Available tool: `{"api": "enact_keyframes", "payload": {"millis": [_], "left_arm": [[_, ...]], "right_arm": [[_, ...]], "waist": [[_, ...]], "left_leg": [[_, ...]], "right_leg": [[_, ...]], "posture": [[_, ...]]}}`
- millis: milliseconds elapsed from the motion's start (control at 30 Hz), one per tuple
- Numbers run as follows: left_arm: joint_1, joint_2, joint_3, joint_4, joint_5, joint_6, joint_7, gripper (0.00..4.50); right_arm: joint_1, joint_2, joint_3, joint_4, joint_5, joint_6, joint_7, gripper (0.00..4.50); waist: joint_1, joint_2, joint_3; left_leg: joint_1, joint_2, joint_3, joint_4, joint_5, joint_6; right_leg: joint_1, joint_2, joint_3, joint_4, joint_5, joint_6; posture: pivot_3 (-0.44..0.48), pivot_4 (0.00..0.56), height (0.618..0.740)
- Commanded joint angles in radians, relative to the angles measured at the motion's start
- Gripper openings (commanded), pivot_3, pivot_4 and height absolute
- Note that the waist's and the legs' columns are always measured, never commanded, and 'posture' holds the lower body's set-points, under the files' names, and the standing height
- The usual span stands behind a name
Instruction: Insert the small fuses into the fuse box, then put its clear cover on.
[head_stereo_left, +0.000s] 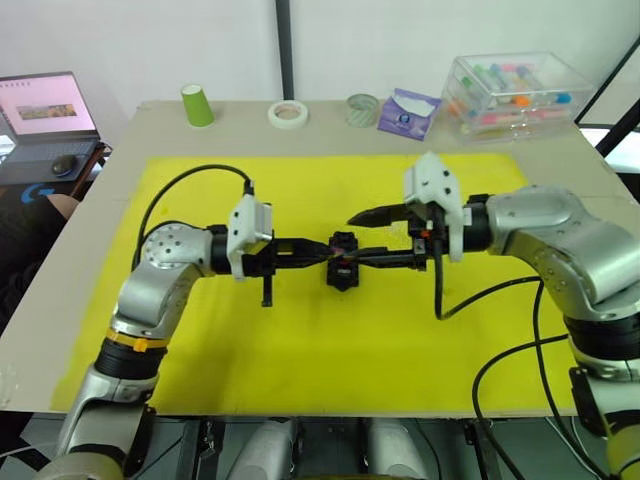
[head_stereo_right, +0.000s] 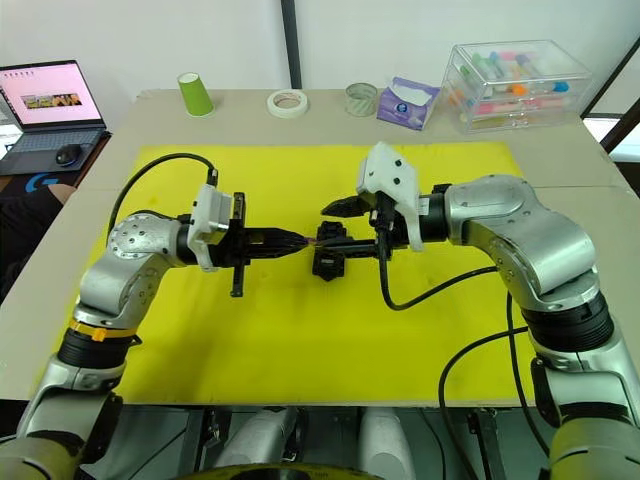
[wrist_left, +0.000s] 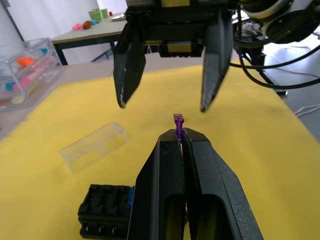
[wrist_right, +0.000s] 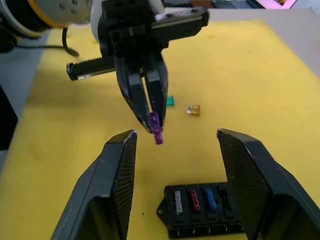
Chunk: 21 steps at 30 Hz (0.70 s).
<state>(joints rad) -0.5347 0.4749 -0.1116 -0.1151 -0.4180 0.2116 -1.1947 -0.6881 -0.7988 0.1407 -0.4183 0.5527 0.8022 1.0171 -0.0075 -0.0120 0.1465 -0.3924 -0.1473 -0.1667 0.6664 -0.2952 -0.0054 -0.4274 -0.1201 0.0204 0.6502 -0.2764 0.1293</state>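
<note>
Left gripper (wrist_right: 152, 120) pinches a purple fuse (wrist_right: 157, 131) by one end, facing the right gripper (wrist_right: 175, 150), whose fingers are spread wide.

Only a sliver of the fuse sits between the fingertips, so a handover could twist or drop it onto the yellow mat (head_stereo_left: 300, 340). The fuse box (wrist_right: 200, 205), part-filled, lies below; the clear cover (wrist_left: 95, 146) lies beside it, with teal (wrist_right: 170, 101) and brown (wrist_right: 193, 109) fuses loose nearby.

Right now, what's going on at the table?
The left gripper is shut on a purple fuse, held above the fuse box, which already carries three fuses. The right gripper faces it, open. A teal fuse and a brown fuse lie loose on the yellow mat; the clear cover lies beside the box.
</note>
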Motion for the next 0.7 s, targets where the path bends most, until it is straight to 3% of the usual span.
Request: {"api": "enact_keyframes", "payload": {"millis": [33,200,333,700], "left_arm": [[-0.026,-0.017,-0.03,0.026,0.039,-0.07,-0.001,0.0],[-0.024,-0.037,-0.031,0.032,0.024,-0.067,0.008,0.0],[-0.02,-0.039,-0.032,0.051,0.032,-0.094,-0.007,0.0],[-0.03,-0.043,-0.034,0.078,0.032,-0.125,-0.024,0.0]], "right_arm": [[0.015,-0.016,-0.019,-0.043,-0.021,-0.028,-0.013,2.88],[0.015,-0.016,-0.017,-0.052,-0.031,-0.03,-0.018,2.88],[0.005,-0.021,-0.019,-0.066,-0.023,0.001,-0.027,2.05],[0.018,-0.029,-0.017,-0.052,-0.041,-0.022,-0.015,2.05]], "waist": [[-0.001,0.0,0.0],[-0.004,0.0,0.0],[-0.001,0.0,0.0],[-0.002,0.0,0.0]], "left_leg": [[0.0,0.0,0.0,0.0,0.0,0.0],[0.0,0.0,0.0,0.0,0.0,0.0],[0.0,0.0,0.0,0.0,0.0,0.0],[0.0,0.0,0.0,0.0,0.0,0.0]], "right_leg": [[0.0,0.0,-0.001,0.0,0.0,0.0],[0.0,0.0,-0.001,0.0,0.0,0.0],[0.0,0.0,-0.001,0.0,0.0,0.0],[0.0,0.0,-0.001,0.0,0.0,0.0]], "posture": [[0.0,0.15,0.74],[0.0,0.15,0.74],[0.0,0.15,0.74],[0.0,0.15,0.74]]}}
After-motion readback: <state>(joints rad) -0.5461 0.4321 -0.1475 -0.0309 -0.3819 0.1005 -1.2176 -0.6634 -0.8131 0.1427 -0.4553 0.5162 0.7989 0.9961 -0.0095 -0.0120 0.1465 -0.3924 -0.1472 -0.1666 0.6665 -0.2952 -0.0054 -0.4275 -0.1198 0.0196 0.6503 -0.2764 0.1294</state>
